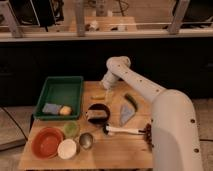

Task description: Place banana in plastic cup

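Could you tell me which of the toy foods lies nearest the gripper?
The small yellow banana, on the table close by the gripper; the green vegetable lies farther right, and the round yellow-orange fruit sits in the green tray.

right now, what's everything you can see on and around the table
table: 1, wood, centre
tray: 1, green, back left of table
pad: 1, blue-grey, front of tray
fruit: 1, yellow-orange, in tray beside pad
banana: 1, yellow, on table right of tray
dark bowl: 1, black, mid table
vegetable: 1, green, right of dark bowl
cloth: 1, blue-grey, in front of vegetable
brush: 1, white handle, front right
green cup: 1, green, in front of tray
red bowl: 1, red, front left
white bowl: 1, white, beside red bowl
metal cup: 1, silver, front centre
arm: 1, white, from right
gripper: 1, white, just above banana
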Motion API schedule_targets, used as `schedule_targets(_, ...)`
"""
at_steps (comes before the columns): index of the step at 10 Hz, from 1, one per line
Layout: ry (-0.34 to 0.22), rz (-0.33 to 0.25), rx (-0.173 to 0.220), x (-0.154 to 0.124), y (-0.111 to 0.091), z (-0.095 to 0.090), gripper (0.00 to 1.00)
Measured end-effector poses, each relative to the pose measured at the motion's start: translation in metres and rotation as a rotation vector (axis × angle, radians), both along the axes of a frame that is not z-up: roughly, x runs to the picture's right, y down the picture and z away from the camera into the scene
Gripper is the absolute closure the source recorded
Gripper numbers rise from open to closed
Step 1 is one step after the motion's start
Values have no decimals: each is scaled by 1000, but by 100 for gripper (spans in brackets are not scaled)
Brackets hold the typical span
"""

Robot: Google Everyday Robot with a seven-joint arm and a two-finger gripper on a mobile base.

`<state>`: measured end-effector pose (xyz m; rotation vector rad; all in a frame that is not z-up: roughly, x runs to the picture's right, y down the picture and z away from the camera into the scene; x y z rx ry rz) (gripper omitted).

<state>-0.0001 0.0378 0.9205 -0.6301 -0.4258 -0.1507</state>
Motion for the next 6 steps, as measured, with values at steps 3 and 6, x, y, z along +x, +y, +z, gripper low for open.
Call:
schedule_targets(3,-29,18,-37,-1,6,15,20)
schedule_targets(6,-48,26,-79,-4,16,31,20)
